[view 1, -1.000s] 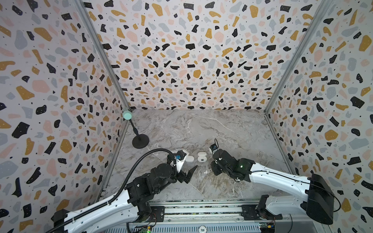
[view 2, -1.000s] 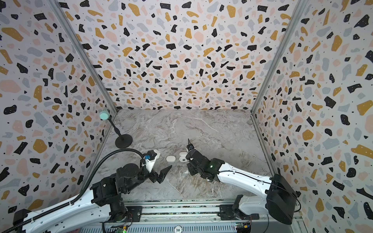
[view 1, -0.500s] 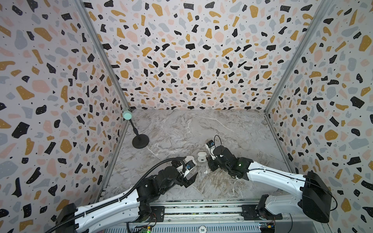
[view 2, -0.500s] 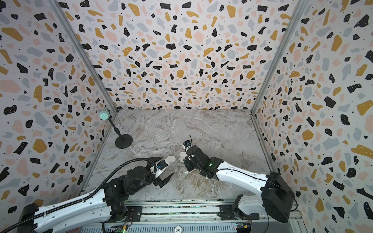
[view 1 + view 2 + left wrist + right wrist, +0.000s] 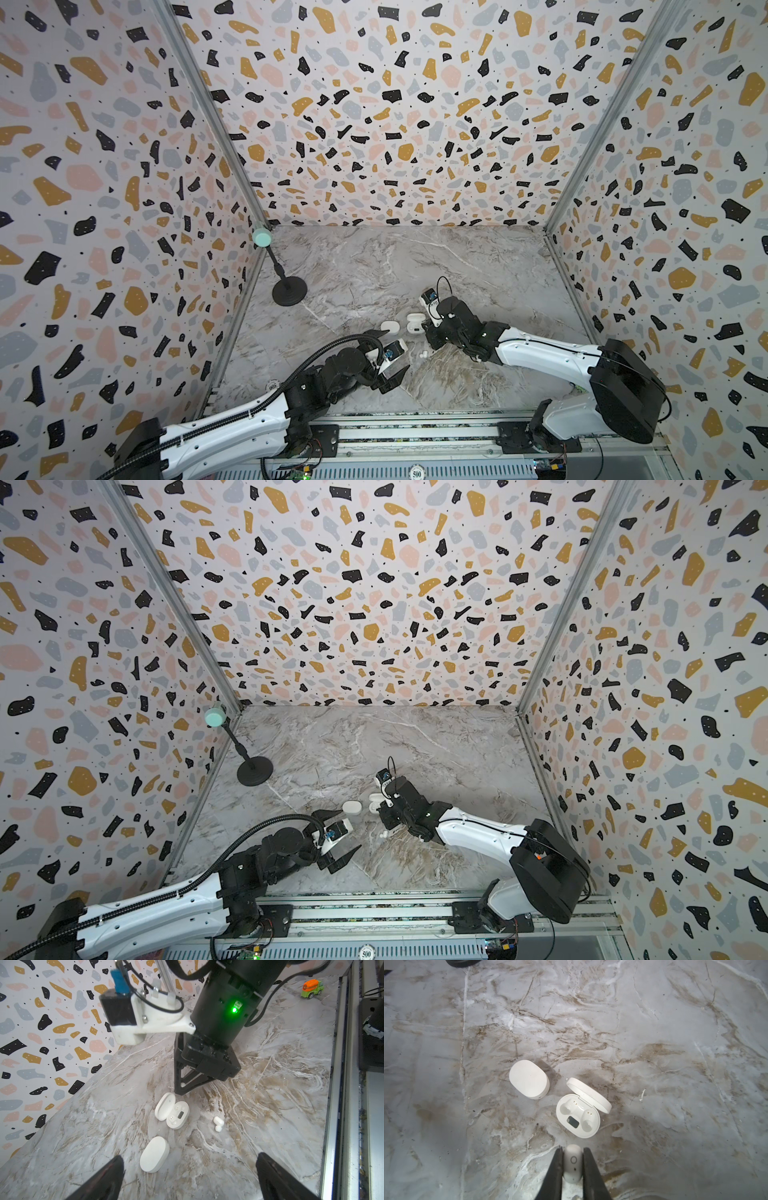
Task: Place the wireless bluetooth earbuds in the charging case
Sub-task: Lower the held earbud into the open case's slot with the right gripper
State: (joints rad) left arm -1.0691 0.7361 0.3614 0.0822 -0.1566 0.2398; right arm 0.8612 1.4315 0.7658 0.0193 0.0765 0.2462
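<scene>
The right gripper [image 5: 572,1150] hovered over the marble tabletop [image 5: 675,1022] with its black fingers [image 5: 556,1169] pinched on a white earbud [image 5: 572,1165], just short of the open charging case [image 5: 578,1118]. The case lay directly ahead of those fingertips, lid [image 5: 588,1094] hinged back on the far side and both sockets empty. The held bud's long axis ran along the fingers and pointed at the case, while the two sockets sat on a slant across that line, so the bud would probably need a slight turn before it could drop in. A second, closed case [image 5: 529,1079] rested just beside the open one. The left gripper [image 5: 190,1158] waited with its fingers spread wide and nothing between them, closer to the closed case and farther from the open one than the right. At least one more earbud [image 5: 218,1123] lay loose on the marble beside the open case, between the two arms.
</scene>
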